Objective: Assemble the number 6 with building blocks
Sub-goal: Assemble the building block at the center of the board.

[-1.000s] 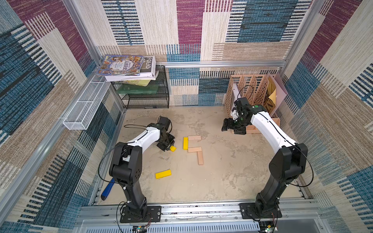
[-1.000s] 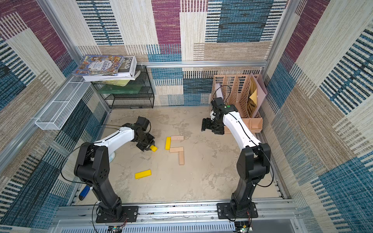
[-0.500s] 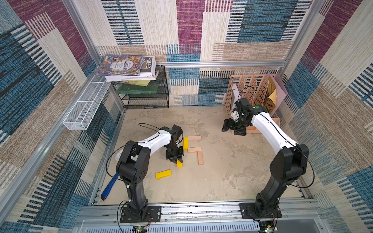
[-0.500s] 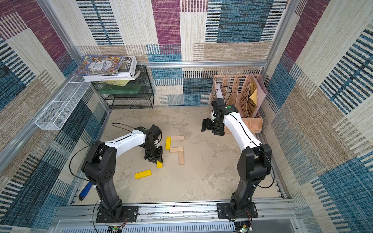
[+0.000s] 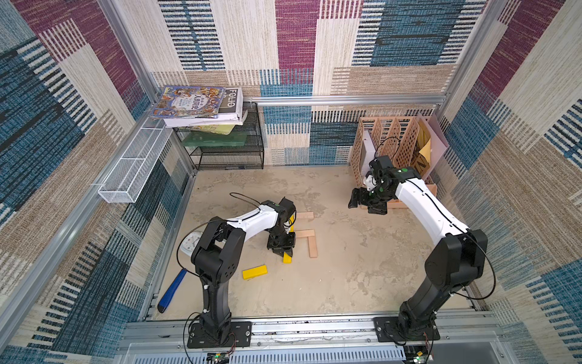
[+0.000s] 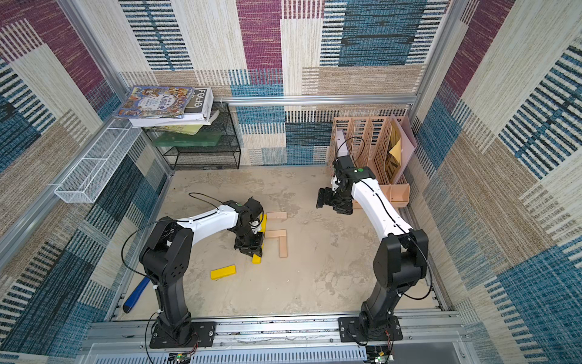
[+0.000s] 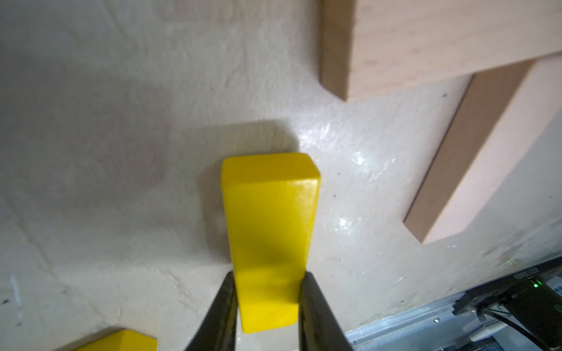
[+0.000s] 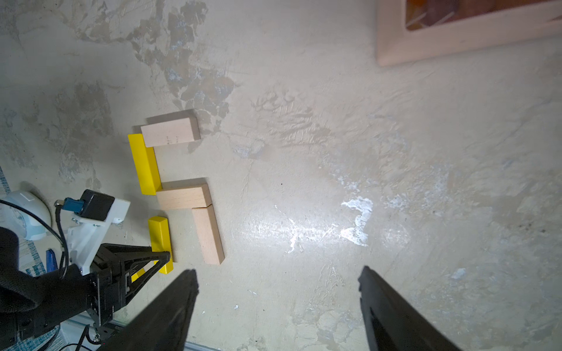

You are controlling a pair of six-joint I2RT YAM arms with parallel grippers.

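Observation:
My left gripper (image 7: 267,275) is shut on one end of a yellow block (image 7: 269,231), low over the floor beside the tan blocks. In both top views this held block (image 5: 287,257) (image 6: 256,258) lies in line with a placed yellow block (image 8: 144,165) and left of an upright tan block (image 8: 209,235). A middle tan block (image 8: 184,197) and a top tan block (image 8: 170,132) join them as part of the number 6. A loose yellow block (image 5: 255,272) lies nearer the front. My right gripper (image 8: 276,273) hangs open over bare floor at the back right.
A dark-blue tapered object (image 5: 168,290) and a white clock (image 5: 190,244) lie by the left wall. A tan file organizer (image 5: 396,151) stands at the back right, close behind my right arm. A black wire shelf (image 5: 230,151) with books stands at the back left.
My left gripper has carried the yellow block rightward and toward the front, from left of the digit to just below the placed yellow block. The right arm has moved only slightly.

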